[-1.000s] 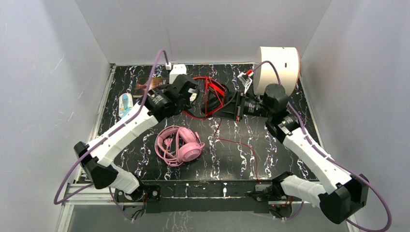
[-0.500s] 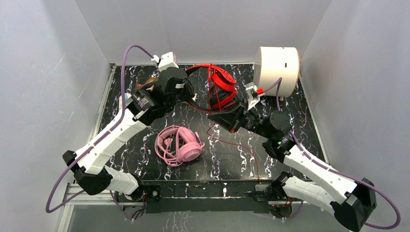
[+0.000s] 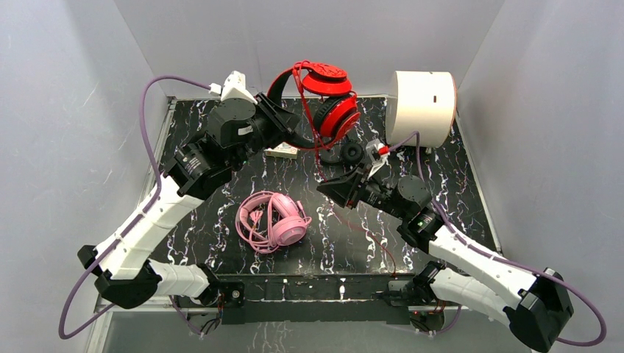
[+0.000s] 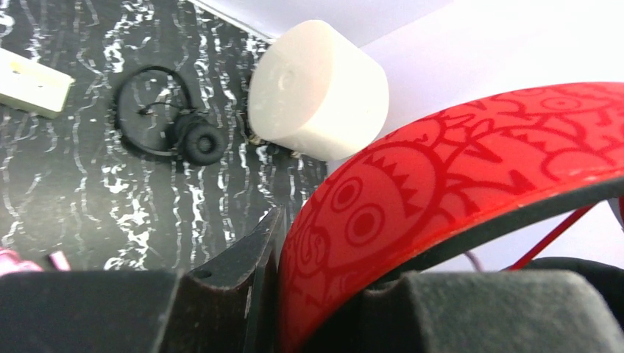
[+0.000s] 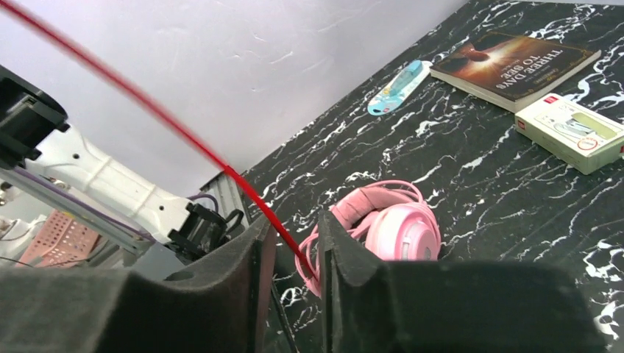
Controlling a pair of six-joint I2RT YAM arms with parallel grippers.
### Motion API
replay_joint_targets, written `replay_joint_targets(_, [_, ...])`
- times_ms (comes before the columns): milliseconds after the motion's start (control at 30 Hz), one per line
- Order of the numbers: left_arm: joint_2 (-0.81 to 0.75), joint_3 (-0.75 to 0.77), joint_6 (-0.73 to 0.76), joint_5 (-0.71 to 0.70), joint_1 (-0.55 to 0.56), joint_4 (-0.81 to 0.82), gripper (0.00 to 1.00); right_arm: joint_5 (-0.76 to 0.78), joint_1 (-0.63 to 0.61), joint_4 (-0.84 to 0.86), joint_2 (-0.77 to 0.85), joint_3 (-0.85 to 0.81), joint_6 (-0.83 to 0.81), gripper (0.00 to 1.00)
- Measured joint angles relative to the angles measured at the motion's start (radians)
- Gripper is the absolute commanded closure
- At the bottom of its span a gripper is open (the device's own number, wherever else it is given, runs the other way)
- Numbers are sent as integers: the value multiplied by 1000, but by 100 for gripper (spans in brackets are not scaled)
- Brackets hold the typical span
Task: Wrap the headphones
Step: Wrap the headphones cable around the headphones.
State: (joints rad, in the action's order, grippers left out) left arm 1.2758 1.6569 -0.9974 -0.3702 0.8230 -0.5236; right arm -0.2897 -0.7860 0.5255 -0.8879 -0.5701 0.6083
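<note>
Red patterned plastic, glossy and curved, fills the left claw point(image 3: 283, 126), which is clamped on the headband of the red headphones point(image 3: 335, 114) and holds them clear of the table point(image 3: 213, 235) at twelve o'clock, the padded cups hanging toward the right. The right claw point(image 5: 296, 243) has its foam-faced fingers slightly apart, and the thin red cable point(image 5: 184, 143) runs taut through the gap without looking pinched. Below it the cable slackens and trails across the marbled black top toward five o'clock. Despite that loose length, the wrapping of this pair is well under way. The bulky pink headphones point(image 3: 276, 220) lie near six o'clock of centre with their cord wound around them, so they look already wrapped. The small black headset point(image 4: 188, 136), a thin wire band with a round foam pad, sits toward one o'clock beside a smooth white cylinder point(image 3: 422, 103); its cable is too fine to make out.
</note>
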Motion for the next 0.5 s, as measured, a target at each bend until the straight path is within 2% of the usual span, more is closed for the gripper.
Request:
replay_joint_targets(133, [-4,1,-24,45,0,18,100,-14,0,27,-18,17,-72,31])
replay_joint_targets(267, [0,13,-34,71,0,3,100,-79,0,92,-96,16,-166,21])
replay_joint_targets(367, [0,32,-36,82,0,-10,100,-116,1,124,-177,13,-222,19])
replay_joint_targets(433, [0,48,-36,89,0,-15,100,-135,6,148,-225,13,-248,22])
replay_joint_targets(467, [0,56,-36,91,0,-18,100,-142,9,161,-249,13,-259,26])
replay_joint_targets(500, [0,63,-36,93,0,-22,100,-148,14,172,-267,13,-267,36])
